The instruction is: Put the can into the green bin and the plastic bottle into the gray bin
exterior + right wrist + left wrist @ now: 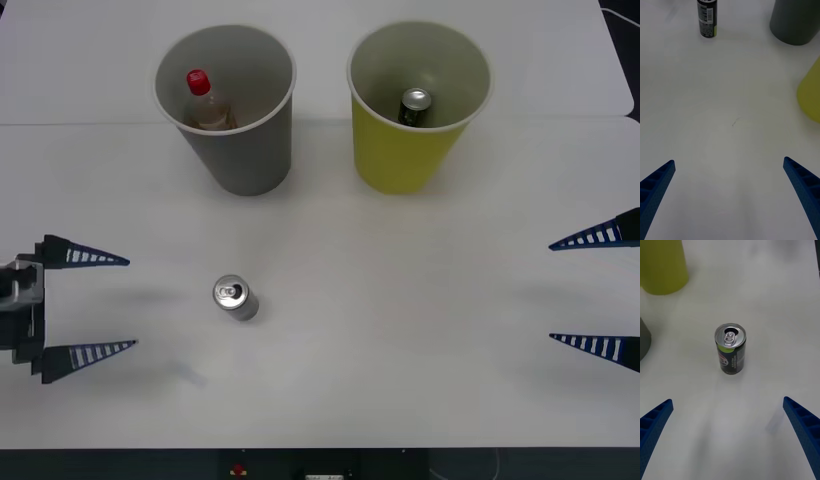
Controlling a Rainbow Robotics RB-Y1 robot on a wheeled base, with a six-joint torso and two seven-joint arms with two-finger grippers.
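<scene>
Front view had the white table [420,330] carrying everything. Gray bin [240,140] stood at 11 o'clock, already holding the plastic bottle [204,100], red cap up. Green bin [405,150] at 1 o'clock had a dark can [415,105] in it. Left end effector [130,302] sat at 9 o'clock, spread wide and released, probably lined up for the can [236,297] standing near center. Right end effector [550,291] idled at 3 o'clock, also spread.
</scene>
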